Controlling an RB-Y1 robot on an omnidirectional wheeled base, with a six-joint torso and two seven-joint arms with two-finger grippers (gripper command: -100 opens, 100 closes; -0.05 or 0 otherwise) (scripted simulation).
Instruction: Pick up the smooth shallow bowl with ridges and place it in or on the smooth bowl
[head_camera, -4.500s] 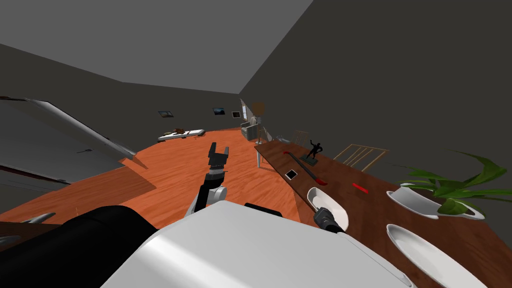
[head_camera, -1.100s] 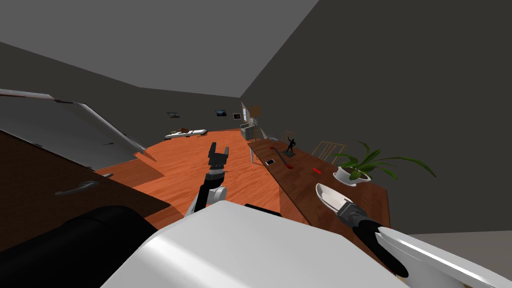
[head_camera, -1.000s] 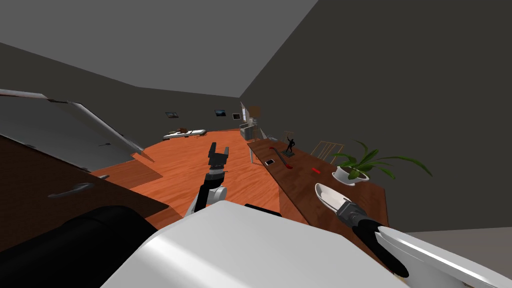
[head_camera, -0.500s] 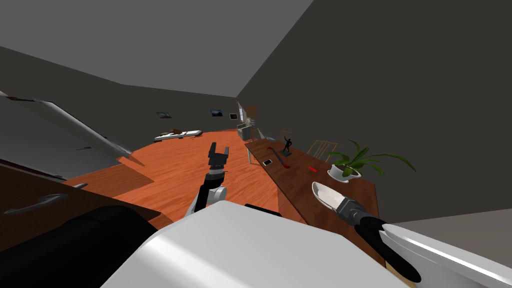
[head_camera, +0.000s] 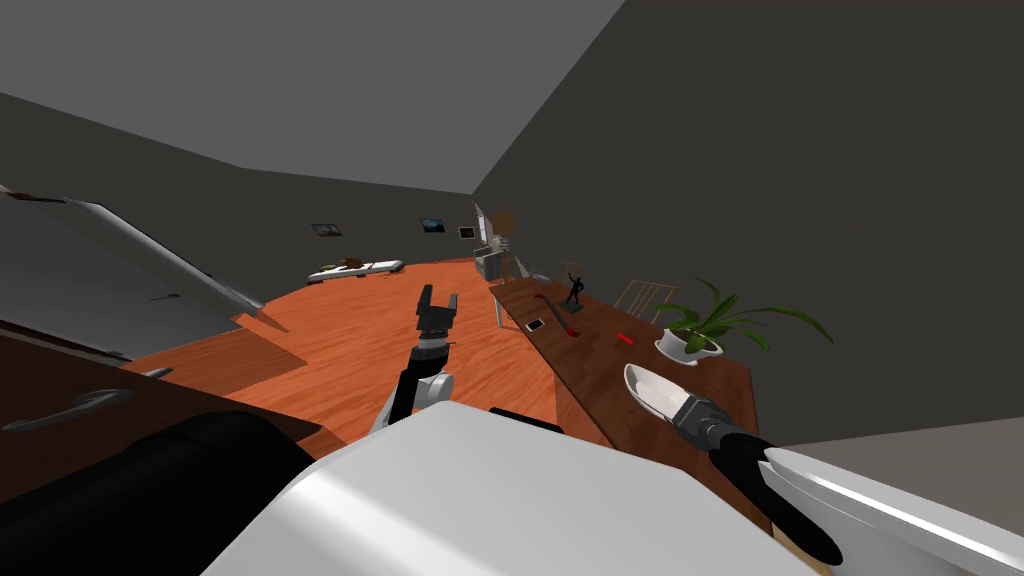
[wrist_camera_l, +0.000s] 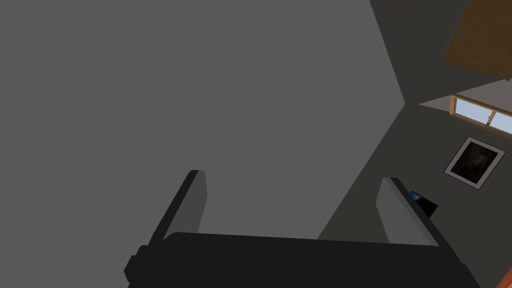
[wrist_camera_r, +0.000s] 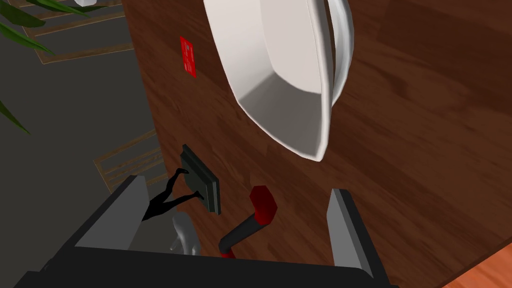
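Right wrist view: jaws spread, bowl (wrist_camera_r: 280, 75) untouched.

The right gripper (wrist_camera_r: 240, 215) has its jaws spread with nothing between them. Just past the fingertips the white bowl (wrist_camera_r: 280, 75) stands in the way, over the brown table (wrist_camera_r: 425, 125). Farther along the table, in line with the gap, are a red-handled tool (wrist_camera_r: 257, 210) and a black figurine (wrist_camera_r: 202, 182). A red card (wrist_camera_r: 188, 56) lies beside the bowl, and its other side is bare wood. The left gripper (head_camera: 438, 298), jaws apart, has open air over the orange floor (head_camera: 350, 340).
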